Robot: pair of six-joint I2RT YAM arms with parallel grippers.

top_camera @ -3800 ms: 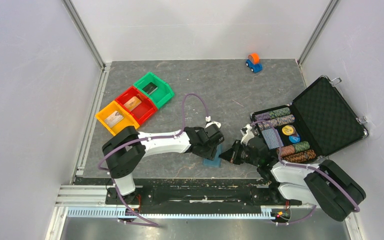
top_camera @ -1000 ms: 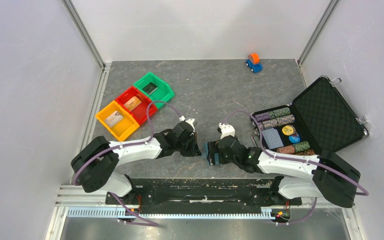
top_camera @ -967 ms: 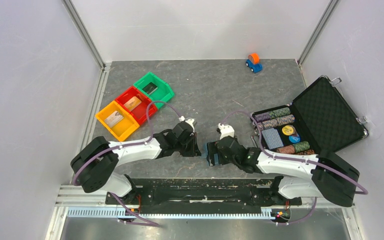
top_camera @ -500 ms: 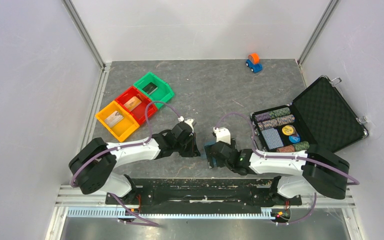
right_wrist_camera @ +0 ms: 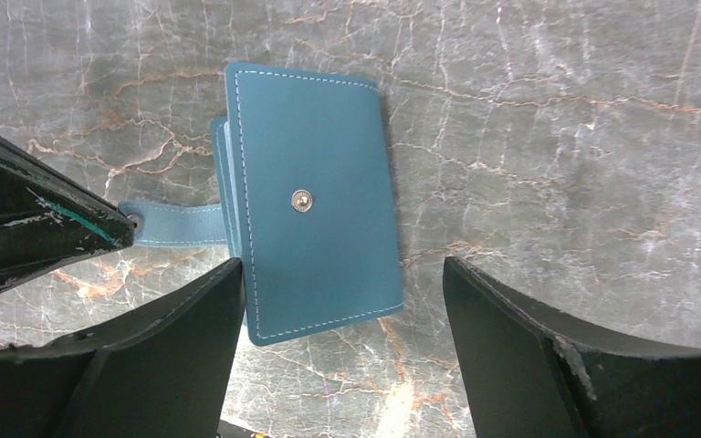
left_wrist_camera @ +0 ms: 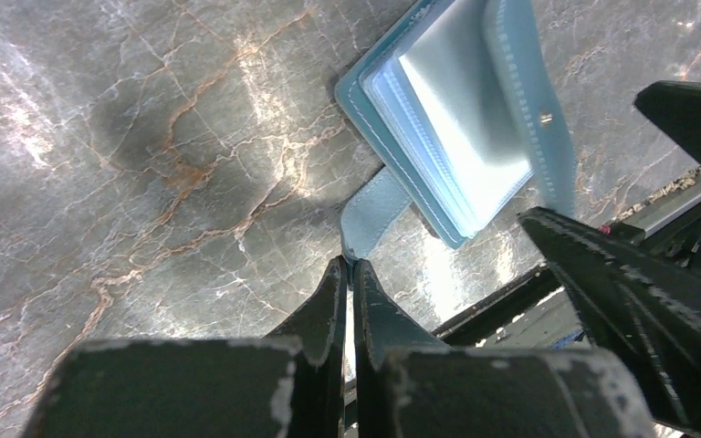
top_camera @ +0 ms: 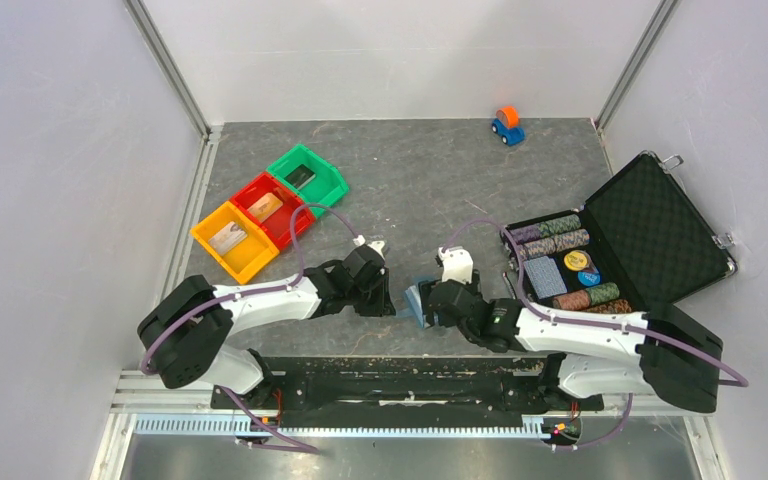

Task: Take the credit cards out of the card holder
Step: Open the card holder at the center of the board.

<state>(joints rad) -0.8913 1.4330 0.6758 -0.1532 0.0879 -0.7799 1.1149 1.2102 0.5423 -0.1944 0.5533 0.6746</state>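
Note:
The slate-blue card holder [top_camera: 414, 299] lies between my two grippers near the table's front edge. My left gripper [left_wrist_camera: 348, 265] is shut on its strap tab [left_wrist_camera: 371, 217]. The holder [left_wrist_camera: 456, 128] stands partly open there and shows pale inner pockets; I cannot tell if a card is inside. The snap-button cover [right_wrist_camera: 315, 237] faces the right wrist camera. My right gripper [right_wrist_camera: 340, 269] is open, its fingers on either side of the holder's lower edge, one touching the edge of its raised cover. A whitish credit card [top_camera: 228, 238] lies in the yellow bin and a tan one [top_camera: 265, 207] in the red bin.
Yellow [top_camera: 207, 229], red [top_camera: 247, 190] and green [top_camera: 328, 172] bins stand in a row at the left; the green one holds a dark flat item. An open black case [top_camera: 660, 225] with poker chips stands at the right. A small toy car [top_camera: 506, 125] is at the back.
The right gripper's jaws have opened wide and its wrist has shifted slightly right. The left gripper has drawn slightly left, now holding the strap.

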